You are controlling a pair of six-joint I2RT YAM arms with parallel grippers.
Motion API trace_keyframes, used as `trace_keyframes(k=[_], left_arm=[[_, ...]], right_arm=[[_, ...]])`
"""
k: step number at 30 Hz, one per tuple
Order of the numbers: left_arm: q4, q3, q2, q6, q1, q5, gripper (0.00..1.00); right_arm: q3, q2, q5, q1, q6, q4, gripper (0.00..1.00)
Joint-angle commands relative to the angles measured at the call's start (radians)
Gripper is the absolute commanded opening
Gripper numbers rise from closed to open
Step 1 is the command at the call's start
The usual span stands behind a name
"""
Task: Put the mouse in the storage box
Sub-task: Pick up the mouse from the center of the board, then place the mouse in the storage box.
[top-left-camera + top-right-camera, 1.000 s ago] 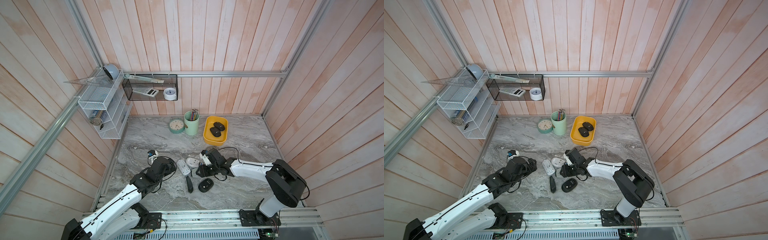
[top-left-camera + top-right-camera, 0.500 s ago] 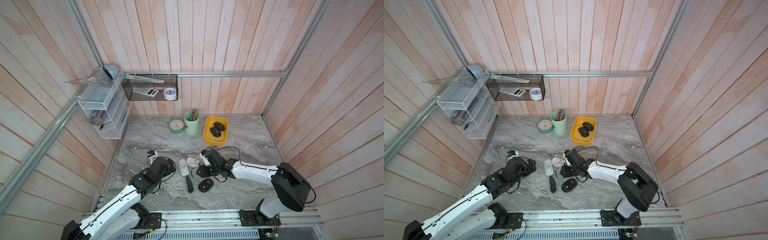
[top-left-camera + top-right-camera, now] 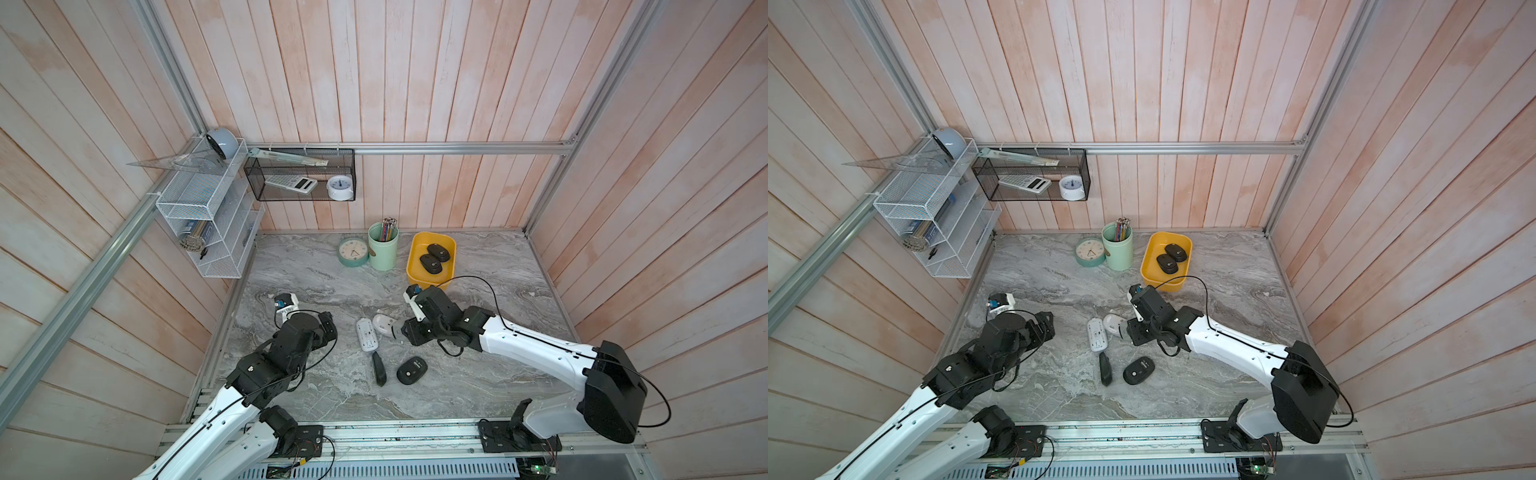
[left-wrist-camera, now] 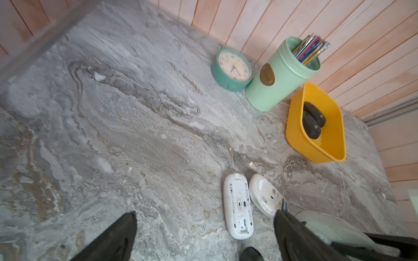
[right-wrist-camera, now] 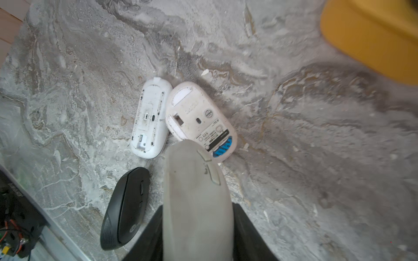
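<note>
Lifting a grey mouse (image 5: 194, 187), by the look of it.
The right gripper (image 5: 198, 210) stays clamped on it over two upturned white mice (image 5: 199, 119); its arm has shifted slightly, so the carry to the box (image 3: 417, 253), well apart, seems begun. The left gripper (image 4: 205, 213) gapes idle.

high stereo pair, two close wrist views

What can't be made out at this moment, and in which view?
In both top views the right gripper covers nearly all of the grey mouse.
In the right wrist view the storage box is blurred and cut by the picture's edge, contents unseen.
In the left wrist view a black mouse is cut off by the picture's edge.
The slim white mouse and rounder white mouse lie undersides up, hiding their button sides.
</note>
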State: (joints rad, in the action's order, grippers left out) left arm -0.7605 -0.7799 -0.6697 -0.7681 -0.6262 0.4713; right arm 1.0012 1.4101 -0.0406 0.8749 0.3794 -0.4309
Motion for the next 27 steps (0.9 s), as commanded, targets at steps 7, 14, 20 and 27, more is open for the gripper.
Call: trace_keyframes(k=[7, 14, 20, 27], left_arm=[[-0.216, -0.238, 0.199, 0.194, 0.007, 0.256, 1.0], [-0.254, -0.242, 0.241, 0.308, 0.006, 0.328, 1.0], [-0.224, -0.196, 0.265, 0.355, 0.007, 0.336, 1.0], [-0.209, -0.185, 0.272, 0.374, 0.007, 0.311, 1.0]], right_arm=[[0.043, -0.076, -0.453, 0.001, -0.307, 0.032, 0.18], [0.1, -0.039, -0.459, -0.072, -0.489, 0.151, 0.01], [0.101, 0.009, -0.394, -0.163, -0.65, 0.319, 0.0], [0.033, 0.078, -0.115, -0.296, -0.885, 0.57, 0.0]])
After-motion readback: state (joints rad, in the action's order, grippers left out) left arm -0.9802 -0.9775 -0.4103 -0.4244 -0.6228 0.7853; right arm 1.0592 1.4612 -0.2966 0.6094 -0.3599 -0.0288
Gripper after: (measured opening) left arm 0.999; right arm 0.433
